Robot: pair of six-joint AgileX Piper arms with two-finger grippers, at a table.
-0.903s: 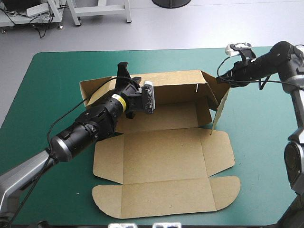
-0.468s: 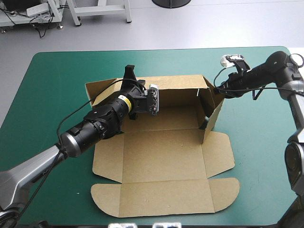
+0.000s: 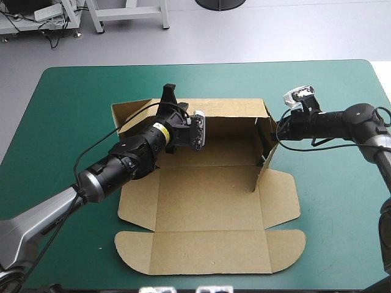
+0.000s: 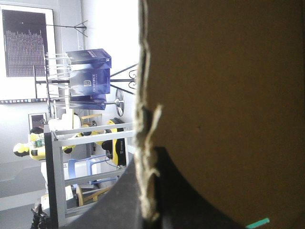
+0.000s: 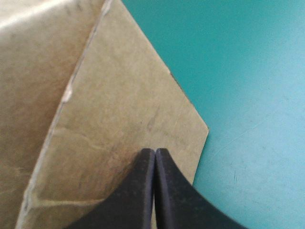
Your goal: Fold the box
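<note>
Now left pincer (image 3: 168,91) clamps the box (image 3: 208,207); right pincer (image 5: 155,155) closed at flap

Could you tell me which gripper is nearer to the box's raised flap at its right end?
Right. The right gripper is shut against that flap's outer face; the left gripper clamps the far wall near the box's left end.

The desk (image 3: 73,122) wears a teal-green cover (image 5: 248,71), stretched smooth across its top, with rounded corners along the far edge.
</note>
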